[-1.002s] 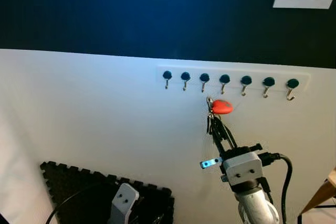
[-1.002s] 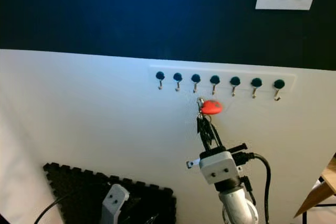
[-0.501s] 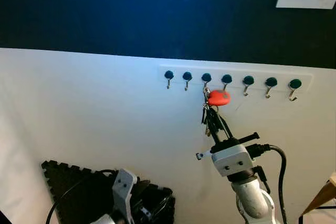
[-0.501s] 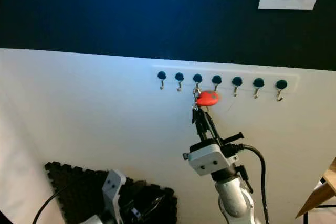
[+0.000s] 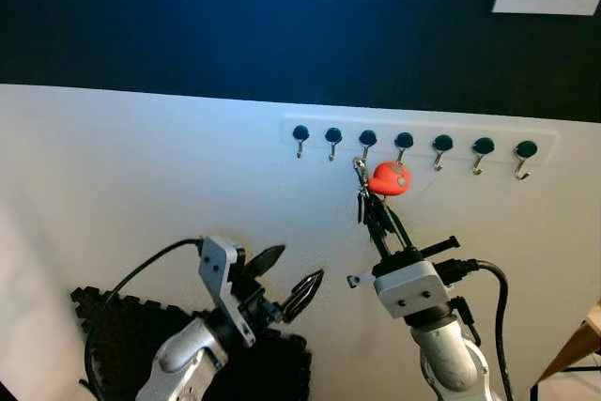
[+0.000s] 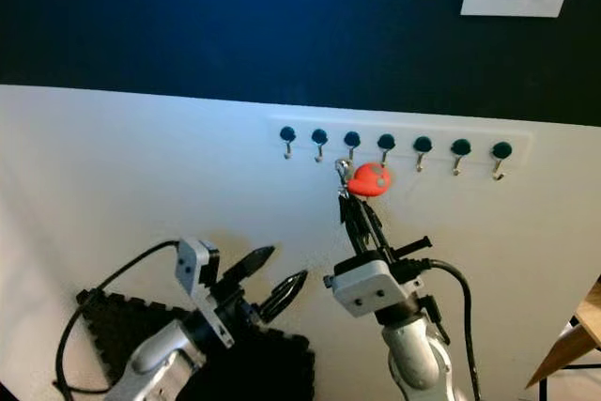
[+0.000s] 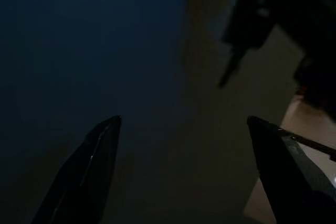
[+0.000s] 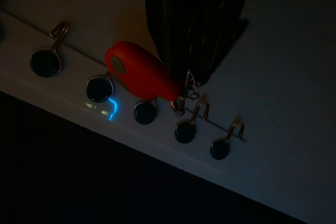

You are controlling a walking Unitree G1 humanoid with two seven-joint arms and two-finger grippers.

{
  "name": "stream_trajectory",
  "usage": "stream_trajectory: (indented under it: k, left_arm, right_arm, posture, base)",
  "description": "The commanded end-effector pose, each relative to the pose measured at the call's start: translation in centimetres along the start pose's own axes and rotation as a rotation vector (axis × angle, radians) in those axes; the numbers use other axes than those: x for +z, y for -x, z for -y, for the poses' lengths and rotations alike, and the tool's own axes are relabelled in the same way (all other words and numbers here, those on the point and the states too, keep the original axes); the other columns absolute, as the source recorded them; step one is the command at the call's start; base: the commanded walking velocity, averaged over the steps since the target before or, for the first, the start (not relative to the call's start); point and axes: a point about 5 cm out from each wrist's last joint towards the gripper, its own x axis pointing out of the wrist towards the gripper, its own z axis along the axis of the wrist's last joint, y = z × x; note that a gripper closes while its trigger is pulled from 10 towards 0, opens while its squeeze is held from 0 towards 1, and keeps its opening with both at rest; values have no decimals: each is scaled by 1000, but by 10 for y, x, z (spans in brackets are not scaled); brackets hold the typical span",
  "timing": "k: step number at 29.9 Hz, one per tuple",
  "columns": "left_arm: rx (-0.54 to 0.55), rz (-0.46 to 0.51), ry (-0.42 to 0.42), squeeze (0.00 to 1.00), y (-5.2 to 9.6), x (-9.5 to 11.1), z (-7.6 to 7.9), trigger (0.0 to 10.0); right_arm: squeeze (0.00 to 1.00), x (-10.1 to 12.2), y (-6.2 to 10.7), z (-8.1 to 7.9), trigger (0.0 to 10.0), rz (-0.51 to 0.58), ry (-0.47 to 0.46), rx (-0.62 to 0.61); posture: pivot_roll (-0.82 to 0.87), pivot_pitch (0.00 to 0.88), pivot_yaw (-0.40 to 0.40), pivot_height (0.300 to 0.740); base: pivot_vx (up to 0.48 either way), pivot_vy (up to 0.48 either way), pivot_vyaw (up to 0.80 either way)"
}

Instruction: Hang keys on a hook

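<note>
The right hand (image 5: pixel 378 221) was raised to the wall with its two black fingers clenched on the keys (image 5: pixel 373 206). The bunch sat directly below the hook rail (image 5: pixel 418 131), its metal ring just under the third hook (image 5: pixel 364 151) counted from the robot's left. The red fob (image 5: pixel 389 178) attached to the bunch lay against the white wall panel, just below the fourth hook (image 5: pixel 402 153). In the right wrist view the ring (image 8: pixel 181 103) was close to the hooks, but whether it was already over one could not be told.

Progress, as a judgement: the keys were picked up and carried to the rail, so the approach was done. What remained was to seat the ring on a hook, release the grip and pull the hand clear. The ring was small and the hooks were closely spaced, so the last placement called for fine alignment.

The left hand (image 5: pixel 286 279) was lifted in front of the wall, lower and to the left of the right hand, with its fingers spread and grasping nothing.

Count:
- Hooks on the rail: seven, each under a dark round cap.
- Key bunches: one.
- Red fobs: one.
- Robot hands: two.
- One black foam mat (image 5: pixel 113 326) lay on the floor at the wall's foot.
</note>
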Motion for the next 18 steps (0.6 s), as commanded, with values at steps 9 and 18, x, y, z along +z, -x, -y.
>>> stream_trajectory:
  k: [9, 18]
  left_arm:
    - [-67, 38, 32, 0, -2, 14, 8, 10000]
    - [-97, 33, 35, 0, -3, 17, 10, 10000]
  right_arm:
    - [0, 2, 0, 2, 10000, 17, 6, -5]
    - [0, 1, -1, 0, 10000, 12, 5, 3]
  posture:
    - [38, 43, 19, 740]
    - [37, 40, 20, 740]
  base:
    - [0, 0, 0]
    - [0, 0, 0]
